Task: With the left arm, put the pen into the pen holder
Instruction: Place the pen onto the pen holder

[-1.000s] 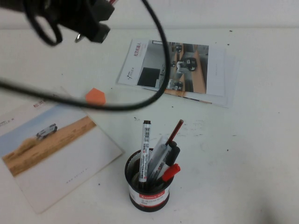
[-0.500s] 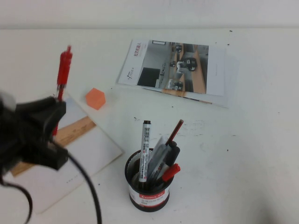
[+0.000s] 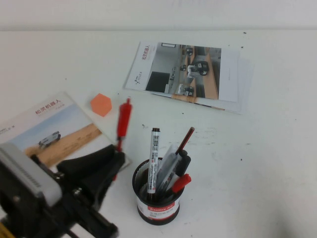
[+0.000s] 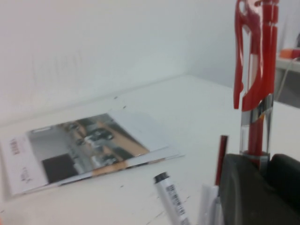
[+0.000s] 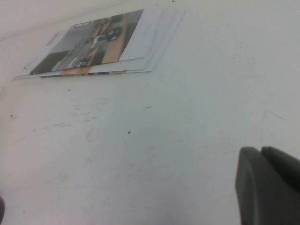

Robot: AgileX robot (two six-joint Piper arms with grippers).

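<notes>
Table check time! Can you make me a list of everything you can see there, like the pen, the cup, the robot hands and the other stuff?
Surface: white table, faint scuffs.
Pen: red pen held upright in the left gripper, beside and left of the holder, not in it.
Pen holder: black mesh pen holder, upright, already holding a white marker, a dark-red pencil and other pens.
Clutter: orange cube; desert-picture leaflet at left; brochure stack at the far side.
Grippers: left gripper shut on the pen, near the table's near-left edge; right gripper shows only in its own wrist view, low over bare table, fingers together.
Cables: a thin pale one in the background at far right of the left wrist view.
Surroundings: pale wall behind.
</notes>
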